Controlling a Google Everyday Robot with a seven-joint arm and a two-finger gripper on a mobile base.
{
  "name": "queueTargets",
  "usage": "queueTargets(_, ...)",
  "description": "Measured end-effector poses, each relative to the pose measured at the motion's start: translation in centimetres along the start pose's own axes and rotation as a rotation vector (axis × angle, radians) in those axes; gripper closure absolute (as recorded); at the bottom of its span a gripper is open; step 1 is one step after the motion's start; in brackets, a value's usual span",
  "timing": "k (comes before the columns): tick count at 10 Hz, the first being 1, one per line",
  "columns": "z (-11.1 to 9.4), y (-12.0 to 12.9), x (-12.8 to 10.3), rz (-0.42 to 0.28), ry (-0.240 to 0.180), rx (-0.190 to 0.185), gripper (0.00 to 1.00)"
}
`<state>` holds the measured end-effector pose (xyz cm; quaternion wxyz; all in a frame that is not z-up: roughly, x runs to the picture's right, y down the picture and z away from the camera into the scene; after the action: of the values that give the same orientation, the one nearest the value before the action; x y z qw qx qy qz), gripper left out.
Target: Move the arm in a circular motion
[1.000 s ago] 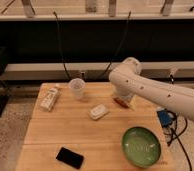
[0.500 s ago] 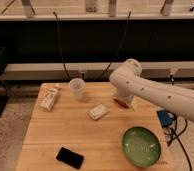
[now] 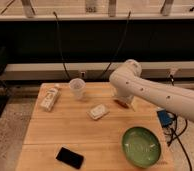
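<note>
Hardly anything has shifted since the earlier frame. The arm (image 3: 155,95) reaches in from the right, with its rounded joint over the far right part of the desk (image 3: 65,131). The tool (image 3: 125,102) sits beneath that joint, well above the desk surface; I cannot tell whether it is released or clenched. A white cup (image 3: 77,88) stands to its left and a green bowl (image 3: 141,146) lies nearer.

You have one view, set high above the near edge of the wooden table (image 3: 65,130) and tilted down across it toward the dark shelving (image 3: 90,45) behind. It sits fairly close. The arm (image 3: 155,92) reaches in from the table's right, with its gripper (image 3: 123,102) well above the table's far right part.
</note>
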<state>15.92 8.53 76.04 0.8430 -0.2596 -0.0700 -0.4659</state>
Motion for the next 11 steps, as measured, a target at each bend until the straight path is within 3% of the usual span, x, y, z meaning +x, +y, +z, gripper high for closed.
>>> queueTargets(11,0.9,-0.2,-1.0,-0.11,-0.016,-0.017,0.2)
